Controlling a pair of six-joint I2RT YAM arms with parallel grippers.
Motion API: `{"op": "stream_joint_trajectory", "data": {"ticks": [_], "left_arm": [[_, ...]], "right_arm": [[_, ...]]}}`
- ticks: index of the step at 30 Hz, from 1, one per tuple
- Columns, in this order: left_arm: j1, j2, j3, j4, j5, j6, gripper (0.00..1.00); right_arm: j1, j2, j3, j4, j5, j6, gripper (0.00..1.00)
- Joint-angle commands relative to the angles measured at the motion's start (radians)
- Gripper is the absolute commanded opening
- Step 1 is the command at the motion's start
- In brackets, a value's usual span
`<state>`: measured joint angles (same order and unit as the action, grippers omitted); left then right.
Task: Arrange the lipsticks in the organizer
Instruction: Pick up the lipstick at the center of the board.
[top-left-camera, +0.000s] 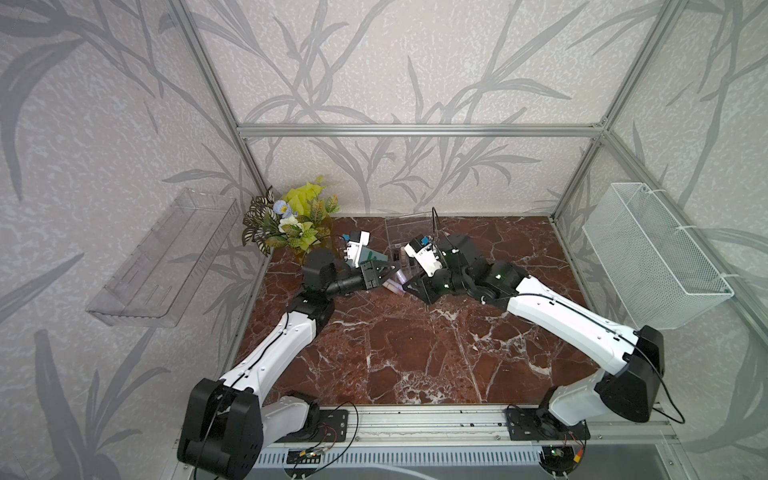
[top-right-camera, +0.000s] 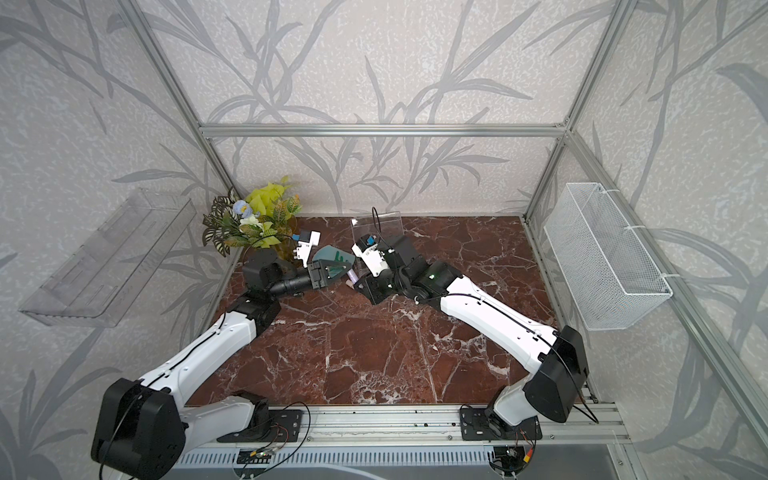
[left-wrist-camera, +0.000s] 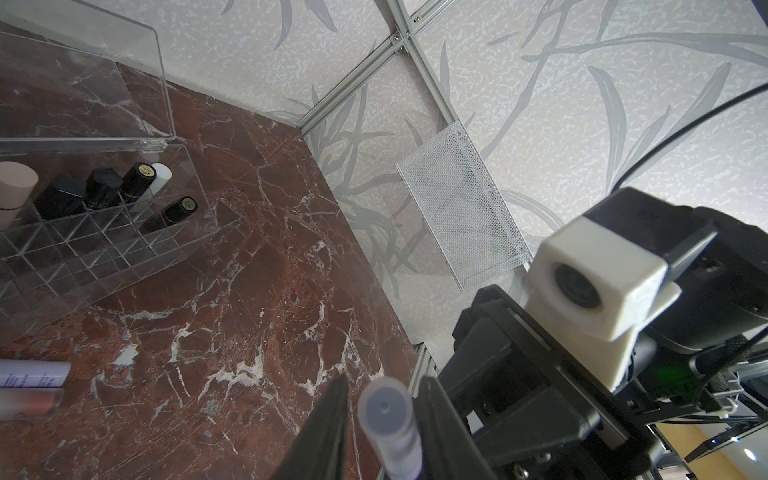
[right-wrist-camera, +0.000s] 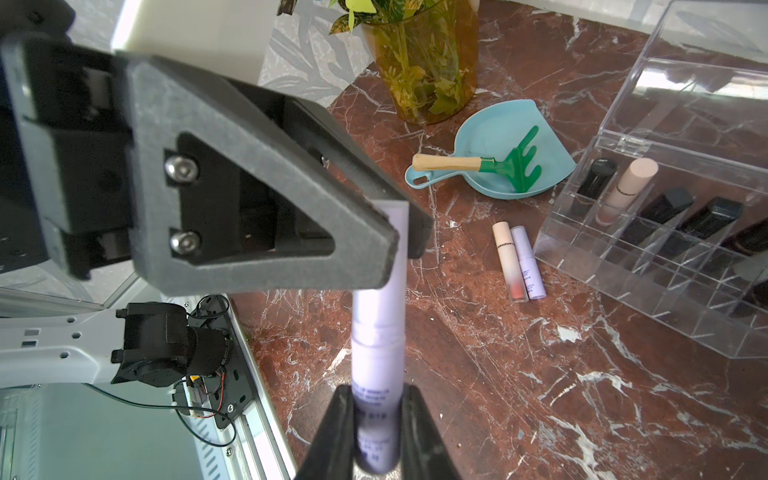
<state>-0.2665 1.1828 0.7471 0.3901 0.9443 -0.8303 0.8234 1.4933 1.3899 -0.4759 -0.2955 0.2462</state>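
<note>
One lilac lipstick (right-wrist-camera: 378, 332) hangs above the table between both arms. My right gripper (right-wrist-camera: 376, 390) is shut on its printed end. My left gripper (left-wrist-camera: 385, 380) has its fingers close on either side of the other end (left-wrist-camera: 384, 409), closing on it. The clear organizer (right-wrist-camera: 665, 266) stands with its lid up beside them. It holds several black lipsticks, a pale pink one (right-wrist-camera: 623, 189) and a white one (left-wrist-camera: 162, 176). A pink lipstick (right-wrist-camera: 509, 259) and a second lilac one (right-wrist-camera: 528, 262) lie side by side on the table in front of it.
A blue dustpan (right-wrist-camera: 490, 137) with a green rake (right-wrist-camera: 515, 166) lies near an amber vase of plants (right-wrist-camera: 424, 62) at the back left. A wire basket (top-left-camera: 656, 257) hangs on the right wall and a clear tray (top-left-camera: 162, 257) on the left wall.
</note>
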Motion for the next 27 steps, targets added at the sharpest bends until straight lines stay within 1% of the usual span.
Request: {"op": "stream_joint_trajectory", "data": {"ticks": [1, 3, 8, 9, 11, 12, 13, 17, 20, 22, 23, 25, 27], "left_arm": [[-0.002, 0.006, 0.026, 0.042, 0.025, -0.006, 0.32], [-0.002, 0.006, 0.027, 0.043, 0.024, -0.007, 0.3], [-0.003, 0.008, 0.033, 0.036, 0.018, -0.001, 0.19], [-0.002, 0.01, 0.034, 0.036, 0.015, 0.001, 0.17], [-0.002, 0.018, 0.038, 0.029, 0.005, 0.012, 0.14], [-0.002, 0.023, 0.044, 0.013, -0.01, 0.032, 0.13], [-0.003, 0.028, 0.053, -0.02, -0.028, 0.061, 0.12], [-0.008, 0.062, 0.116, -0.158, -0.145, 0.196, 0.09], [-0.031, 0.098, 0.181, -0.245, -0.265, 0.287, 0.08], [-0.064, 0.126, 0.236, -0.293, -0.359, 0.352, 0.08], [-0.081, 0.142, 0.26, -0.31, -0.399, 0.379, 0.08], [-0.128, 0.183, 0.314, -0.344, -0.51, 0.447, 0.08], [-0.172, 0.227, 0.352, -0.35, -0.594, 0.496, 0.08]], "right_arm": [[0.006, 0.003, 0.023, 0.002, -0.016, -0.002, 0.13], [0.006, 0.004, 0.024, -0.004, -0.01, -0.006, 0.13], [0.006, 0.003, 0.027, -0.018, 0.008, -0.013, 0.14], [0.006, 0.004, 0.028, -0.022, 0.022, -0.013, 0.19], [0.005, -0.003, 0.026, -0.028, 0.06, -0.007, 0.32], [0.003, -0.008, 0.024, -0.035, 0.075, -0.007, 0.4], [0.002, -0.015, 0.022, -0.04, 0.09, -0.007, 0.45], [-0.031, -0.079, -0.022, -0.043, 0.137, 0.014, 0.64], [-0.081, -0.143, -0.074, -0.042, 0.154, 0.04, 0.75], [-0.131, -0.185, -0.111, -0.039, 0.145, 0.062, 0.8], [-0.155, -0.201, -0.128, -0.035, 0.134, 0.072, 0.81], [-0.204, -0.234, -0.16, -0.029, 0.11, 0.092, 0.81], [-0.235, -0.258, -0.185, -0.025, 0.098, 0.099, 0.81]]}}
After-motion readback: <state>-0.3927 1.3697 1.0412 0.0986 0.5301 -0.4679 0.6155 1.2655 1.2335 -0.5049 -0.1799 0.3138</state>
